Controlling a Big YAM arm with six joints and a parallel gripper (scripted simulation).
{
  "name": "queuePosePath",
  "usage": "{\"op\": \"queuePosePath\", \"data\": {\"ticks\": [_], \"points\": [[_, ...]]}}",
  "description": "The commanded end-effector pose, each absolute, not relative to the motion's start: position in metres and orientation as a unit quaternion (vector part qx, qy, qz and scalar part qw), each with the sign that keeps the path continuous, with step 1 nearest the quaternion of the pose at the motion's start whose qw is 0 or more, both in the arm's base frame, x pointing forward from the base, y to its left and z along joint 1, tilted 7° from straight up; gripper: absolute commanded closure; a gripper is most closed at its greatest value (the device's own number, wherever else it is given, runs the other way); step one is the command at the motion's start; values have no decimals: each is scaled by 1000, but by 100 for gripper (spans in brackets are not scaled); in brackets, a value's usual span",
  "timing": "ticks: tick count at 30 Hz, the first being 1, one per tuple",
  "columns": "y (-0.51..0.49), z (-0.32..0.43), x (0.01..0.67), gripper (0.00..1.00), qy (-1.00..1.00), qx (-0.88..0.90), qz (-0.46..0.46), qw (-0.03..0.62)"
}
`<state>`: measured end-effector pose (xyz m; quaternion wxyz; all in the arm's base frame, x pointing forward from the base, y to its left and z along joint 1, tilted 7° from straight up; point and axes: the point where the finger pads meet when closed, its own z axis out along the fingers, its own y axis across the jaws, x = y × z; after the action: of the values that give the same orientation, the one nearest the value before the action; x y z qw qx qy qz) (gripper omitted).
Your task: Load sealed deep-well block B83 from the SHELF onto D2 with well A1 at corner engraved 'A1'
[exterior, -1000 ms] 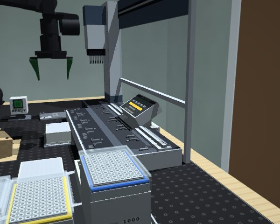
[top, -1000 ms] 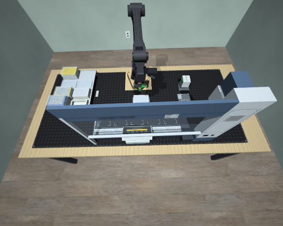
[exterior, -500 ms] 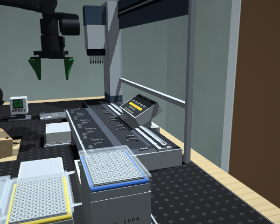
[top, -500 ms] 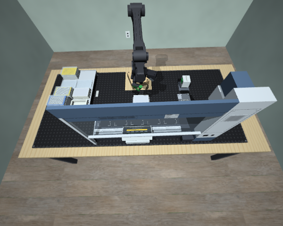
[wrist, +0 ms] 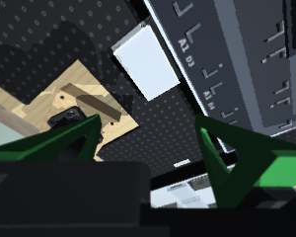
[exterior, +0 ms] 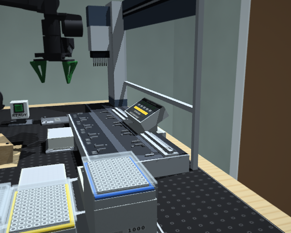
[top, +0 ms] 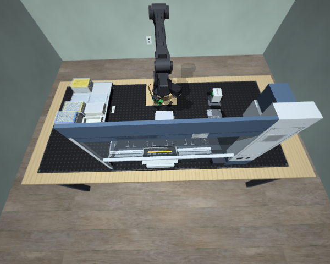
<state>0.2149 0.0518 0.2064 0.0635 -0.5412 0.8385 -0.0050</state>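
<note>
My gripper is open and empty, with its green fingers wide apart. It hangs high above the mat near the arm's base. The SHELF stands at the left end and holds several racks, plates and white-topped blocks. I cannot read their ID labels. The deck with its corner brackets looks empty. In the wrist view the engraved marks D3 and D4 show. The READY key stands on its post to the right of the base.
A white-topped grey block stands on the mat between the arm's base and the deck. A flat grey plate lies near the READY post. The blue gantry beam and the pipetting head stand over the deck.
</note>
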Motion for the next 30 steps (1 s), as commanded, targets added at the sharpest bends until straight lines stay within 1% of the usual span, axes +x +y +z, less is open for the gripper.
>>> {"op": "queuePosePath", "data": {"ticks": [1,20,30], "points": [[58,232,226,0,863,-497,-9,92],[55,222,219,0,919,-387,4,82],[55,222,219,0,953,-293,12,81]]}}
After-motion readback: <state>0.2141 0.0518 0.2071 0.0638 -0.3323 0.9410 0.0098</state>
